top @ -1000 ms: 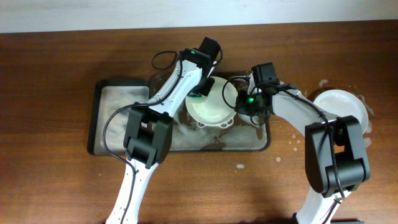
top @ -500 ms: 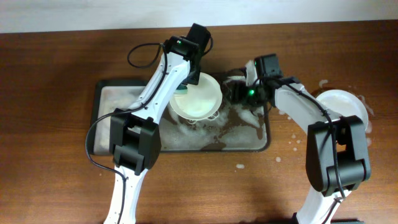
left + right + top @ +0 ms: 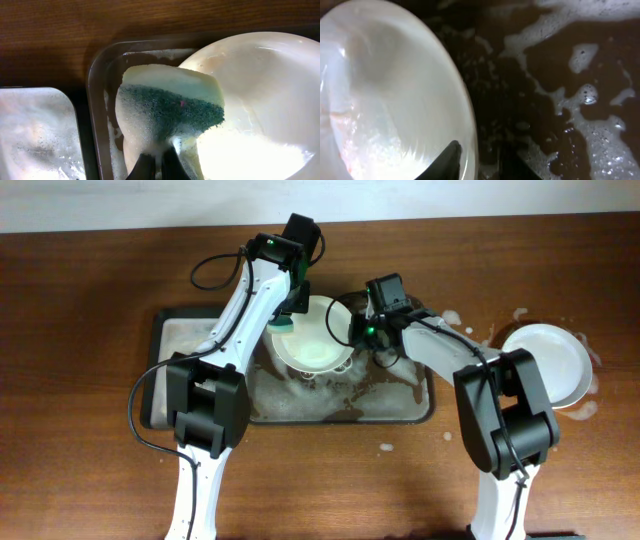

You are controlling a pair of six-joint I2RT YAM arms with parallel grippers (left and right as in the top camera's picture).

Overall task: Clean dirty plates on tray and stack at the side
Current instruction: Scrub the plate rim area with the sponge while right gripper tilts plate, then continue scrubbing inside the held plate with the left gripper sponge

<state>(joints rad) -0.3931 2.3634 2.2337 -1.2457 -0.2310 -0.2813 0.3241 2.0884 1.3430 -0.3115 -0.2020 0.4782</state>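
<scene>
A white plate [image 3: 318, 335] stands tilted in the dark tray [image 3: 420, 412], which holds soapy brown water. My right gripper [image 3: 356, 332] is closing on the plate's right rim; in the right wrist view one finger lies inside the plate [image 3: 390, 100] and the other outside, at the gripper [image 3: 477, 162]. My left gripper [image 3: 292, 308] is shut on a green and yellow sponge [image 3: 170, 107], held at the plate's [image 3: 255, 90] left rim. The left gripper [image 3: 154, 167] pinches one end of the sponge. A clean white plate [image 3: 548, 362] lies on the table at the right.
A second tray [image 3: 185, 365] with foamy water sits to the left, adjoining the dark tray [image 3: 102, 65]. Foam and water drops lie on the wooden table [image 3: 90, 300] around the right plate. The wall edge runs along the back.
Both arms have shifted left with the plate. The right gripper moved from the tray's right part to the plate's right rim. The left gripper moved back and left with the sponge.
</scene>
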